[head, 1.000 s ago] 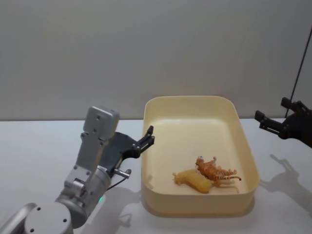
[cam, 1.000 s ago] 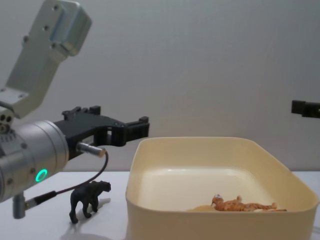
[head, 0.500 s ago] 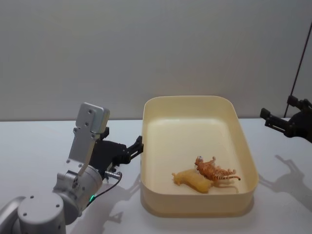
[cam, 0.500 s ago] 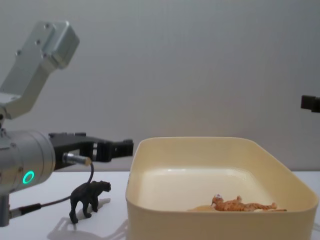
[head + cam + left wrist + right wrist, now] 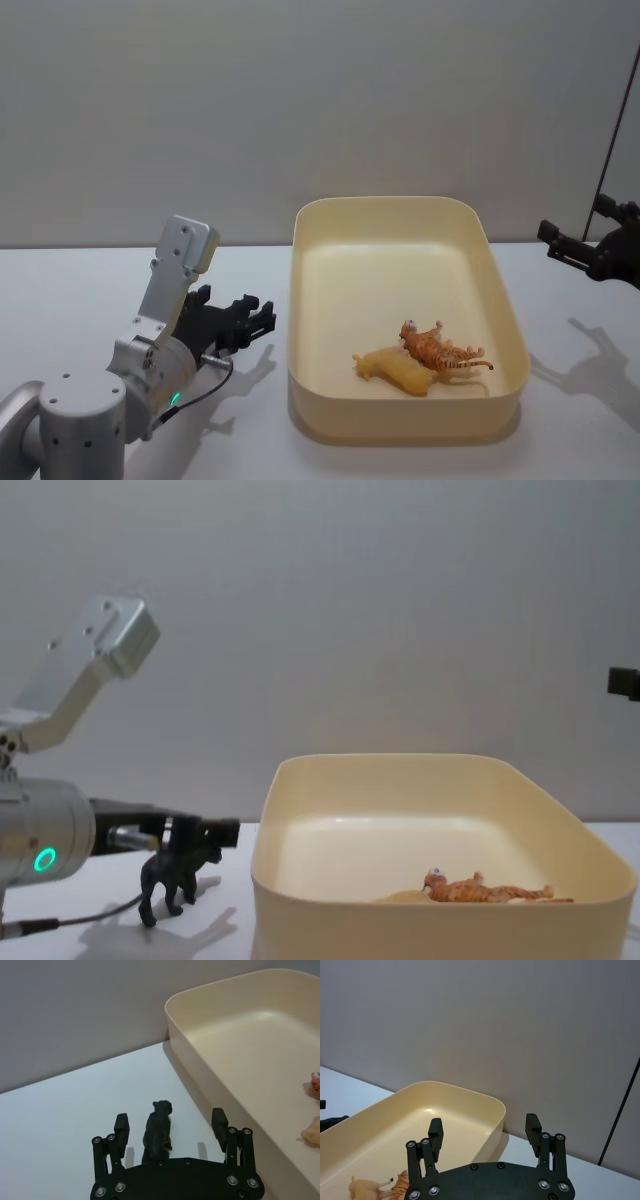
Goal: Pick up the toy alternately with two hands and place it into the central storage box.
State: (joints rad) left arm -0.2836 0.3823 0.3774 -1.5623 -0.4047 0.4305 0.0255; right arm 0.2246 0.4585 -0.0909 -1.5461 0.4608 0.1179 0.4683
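Spread wide, the black left gripper (image 5: 169, 1127) straddles the small black plastic panther toy (image 5: 157, 1131), left of the cream-yellow plastic storage box (image 5: 505, 310); next it should clench, while the black right gripper (image 5: 484, 1131) hangs released at far right.

Right end effector (image 5: 484, 1132) open, empty, raised to the right of cream storage box (image 5: 465, 1097). Tan toy (image 5: 367, 1187) and orange tiger (image 5: 400, 1186) inside. White worktop (image 5: 560, 1165) beyond.
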